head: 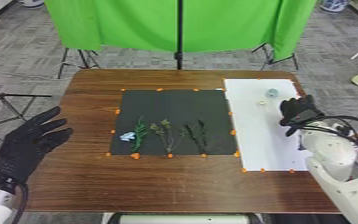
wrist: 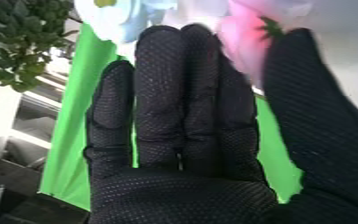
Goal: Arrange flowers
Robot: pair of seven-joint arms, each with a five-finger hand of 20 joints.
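Black-gloved, straight-fingered and empty, the right hand (wrist: 180, 195) could knock the pink flower (wrist: 245, 37) beyond its fingertips by swinging wide, and the green sprig (head: 140, 134) (flat on the mat (head: 171, 107)) may slip a clumsy pinch.
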